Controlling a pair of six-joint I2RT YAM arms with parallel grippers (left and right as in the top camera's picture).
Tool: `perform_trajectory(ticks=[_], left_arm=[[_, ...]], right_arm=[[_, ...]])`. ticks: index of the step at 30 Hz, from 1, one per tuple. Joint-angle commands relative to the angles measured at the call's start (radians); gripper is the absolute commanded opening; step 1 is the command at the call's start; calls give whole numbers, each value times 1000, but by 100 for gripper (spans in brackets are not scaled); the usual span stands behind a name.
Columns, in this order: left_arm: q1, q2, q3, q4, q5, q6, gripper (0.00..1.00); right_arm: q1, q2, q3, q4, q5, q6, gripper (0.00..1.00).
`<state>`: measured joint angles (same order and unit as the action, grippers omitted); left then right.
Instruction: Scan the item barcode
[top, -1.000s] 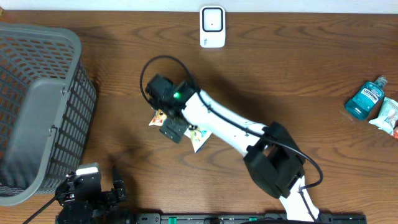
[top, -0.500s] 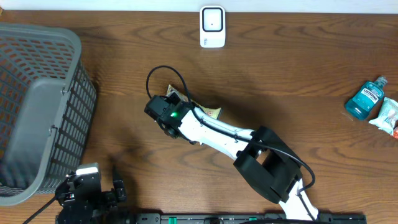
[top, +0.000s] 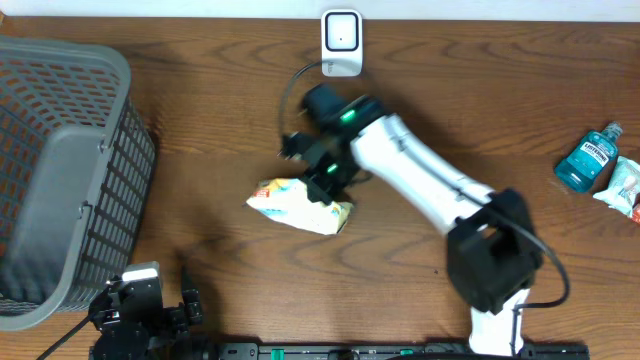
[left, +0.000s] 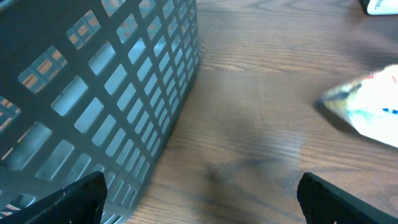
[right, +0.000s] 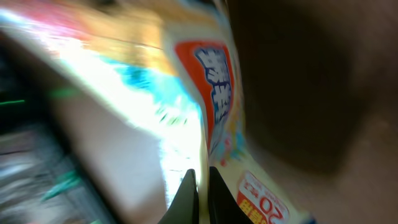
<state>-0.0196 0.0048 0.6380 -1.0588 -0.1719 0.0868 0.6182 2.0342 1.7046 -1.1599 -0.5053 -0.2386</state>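
My left fingers (left: 68, 202) sit spread wide, down beside the grey basket (left: 93, 81). Mid-bench (top: 480, 110), my right fingers (right: 188, 194) are pinched tight on the snack packet's (top: 300, 205) edge, with the white barcode scanner (top: 341, 42) just beyond at the far edge.

**White shells, black joints**

The right arm (top: 420, 180) wears smooth white link shells between bulky black joint housings; a small green light (top: 346, 117) glows on its black wrist block; a thin black cable (top: 290, 88) loops off that wrist. The left arm (top: 140, 305), at the desk's near left corner, is black with a pale grey cap; the left gripper (left: 202, 186) ends in matte black fingers (left: 71, 199).
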Motion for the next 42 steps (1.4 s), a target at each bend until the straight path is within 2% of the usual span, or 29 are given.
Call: perform_trajectory(ticks=[1, 6, 9, 12, 14, 23, 32, 35, 39, 42], left_arm=[[3, -1, 4, 0, -13, 14, 98], [3, -1, 4, 0, -13, 14, 98], [3, -1, 4, 0, -13, 14, 98], [3, -1, 4, 0, -13, 14, 98], [3, -1, 4, 0, -13, 14, 98], [3, -1, 4, 0, -13, 14, 98], [3, -1, 4, 0, -13, 14, 98], [3, -1, 4, 0, -13, 14, 98], [3, -1, 4, 0, -13, 14, 98], [3, -1, 4, 0, -13, 14, 98]], right_arm=[[-109, -1, -13, -45, -475, -217, 1], [-200, 55, -51, -70, -599, -261, 1], [-212, 95, -55, -58, -521, -264, 1], [-202, 109, -56, -67, -462, -264, 6], [-197, 103, -55, -67, -467, -252, 1], [-130, 4, -53, -147, -408, -245, 1], [47, -1, -81, -149, -56, -62, 1], [112, -1, -101, -116, 97, 48, 1], [186, 4, -232, 1, 242, 164, 1], [212, 28, -366, 113, 280, 217, 1]])
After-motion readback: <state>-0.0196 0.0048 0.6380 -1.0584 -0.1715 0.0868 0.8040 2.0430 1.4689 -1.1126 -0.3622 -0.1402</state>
